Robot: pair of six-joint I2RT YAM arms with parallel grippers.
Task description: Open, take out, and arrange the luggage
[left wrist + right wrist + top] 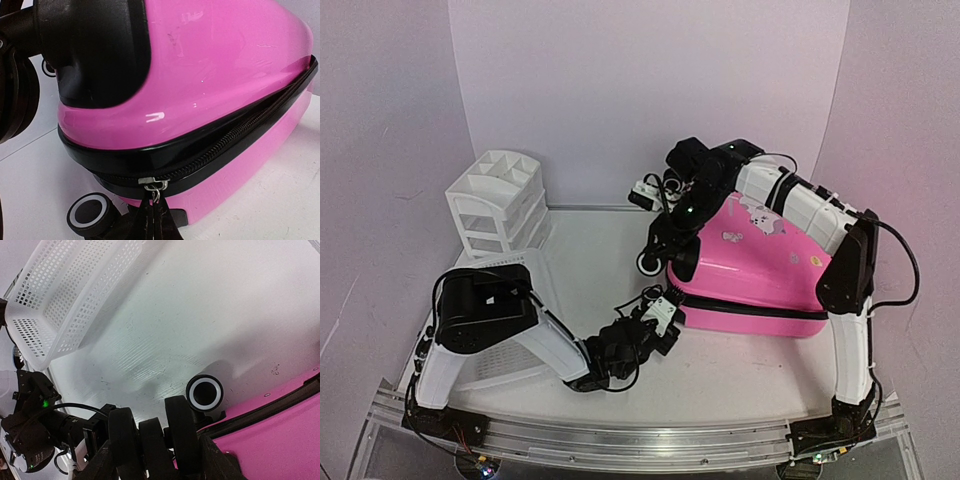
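Observation:
The bright-pink luggage (760, 265) lies flat on the table at the right, its two shells together. My left gripper (665, 312) is at its near left corner. In the left wrist view it (152, 215) is shut on the pull tab hanging from the metal zipper slider (154, 181) on the black zipper trim. My right gripper (678, 240) reaches over the suitcase's left end. In the right wrist view it (155, 455) is shut around the black upper wheel (182, 432). A lower wheel with a white ring (204, 392) sits by the table, also in the left wrist view (90, 214).
A white mesh basket (505, 355) lies at the near left, partly under my left arm, and shows in the right wrist view (65, 300). A white drawer organizer (500, 200) stands at the back left. White walls close in the back and sides.

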